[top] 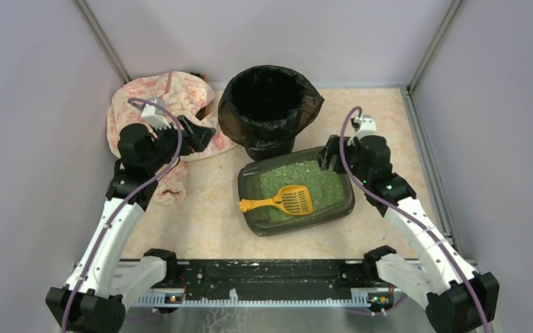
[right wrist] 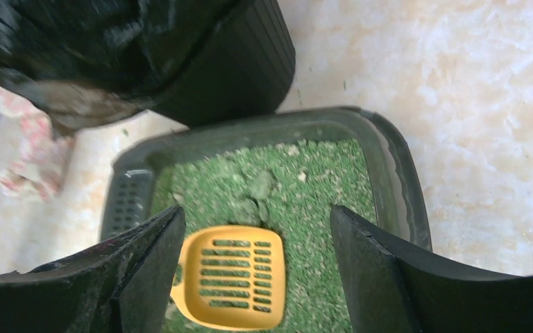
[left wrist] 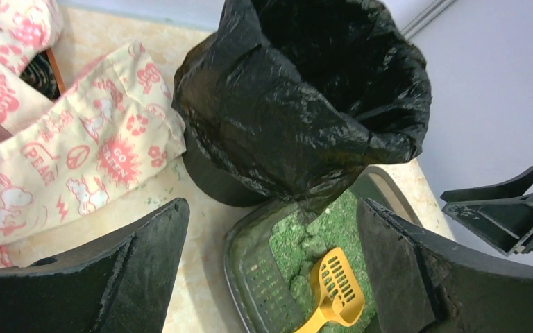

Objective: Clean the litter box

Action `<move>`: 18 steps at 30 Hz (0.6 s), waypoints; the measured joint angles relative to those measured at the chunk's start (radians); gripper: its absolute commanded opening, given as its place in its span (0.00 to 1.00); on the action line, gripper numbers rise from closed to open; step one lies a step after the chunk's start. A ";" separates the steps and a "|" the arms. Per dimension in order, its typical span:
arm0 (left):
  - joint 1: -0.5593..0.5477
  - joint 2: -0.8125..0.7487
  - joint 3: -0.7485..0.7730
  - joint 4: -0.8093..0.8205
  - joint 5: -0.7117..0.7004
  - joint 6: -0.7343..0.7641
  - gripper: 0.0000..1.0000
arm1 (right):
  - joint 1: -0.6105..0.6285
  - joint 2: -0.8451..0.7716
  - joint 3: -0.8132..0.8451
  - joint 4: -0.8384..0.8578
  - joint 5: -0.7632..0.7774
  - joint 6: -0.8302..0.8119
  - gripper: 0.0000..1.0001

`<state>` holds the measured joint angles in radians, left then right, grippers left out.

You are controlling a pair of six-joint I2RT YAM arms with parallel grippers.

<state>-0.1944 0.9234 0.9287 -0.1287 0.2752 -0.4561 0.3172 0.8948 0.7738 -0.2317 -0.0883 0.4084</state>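
The litter box (top: 248, 177) is a dark grey-green tray of green granules in front of the bin. A yellow slotted scoop (top: 295, 200) lies in it, handle pointing left. My right gripper (top: 330, 156) hovers over the box's far right corner, open, nothing between its fingers. In the right wrist view the scoop (right wrist: 236, 277) and the box rim (right wrist: 388, 159) show below the gripper (right wrist: 257, 211). My left gripper (top: 198, 135) is open over the cloth, left of the bin. Its wrist view shows the gripper (left wrist: 271, 208), the box (left wrist: 264, 284), green clumps (left wrist: 312, 243) and the scoop (left wrist: 339, 281).
A round bin lined with a black bag (top: 271, 97) stands right behind the box, its bag hanging over the box's far edge (left wrist: 298, 97). A cream cloth with pink print (top: 159, 97) lies at the back left. Walls close in on three sides.
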 measured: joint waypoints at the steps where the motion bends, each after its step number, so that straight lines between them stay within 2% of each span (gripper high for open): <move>1: -0.003 0.005 -0.005 -0.003 0.002 -0.002 0.95 | 0.027 0.012 0.005 -0.021 0.021 -0.017 0.75; 4: -0.013 0.010 -0.018 -0.016 0.003 -0.006 0.95 | 0.097 0.099 0.030 -0.079 0.072 -0.060 0.68; 8: -0.023 -0.003 -0.035 -0.017 0.000 -0.008 0.95 | 0.157 0.232 0.046 -0.103 0.104 -0.079 0.43; 15: -0.027 -0.030 -0.053 -0.030 -0.021 -0.007 0.95 | 0.166 0.366 0.045 -0.106 0.228 -0.062 0.08; 18: -0.029 -0.029 -0.056 -0.029 -0.021 -0.014 0.96 | 0.153 0.444 0.066 -0.114 0.327 -0.036 0.04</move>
<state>-0.2230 0.8940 0.8722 -0.1577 0.2543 -0.4702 0.4706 1.3388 0.8402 -0.3454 0.2386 0.3725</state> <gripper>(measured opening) 0.955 0.067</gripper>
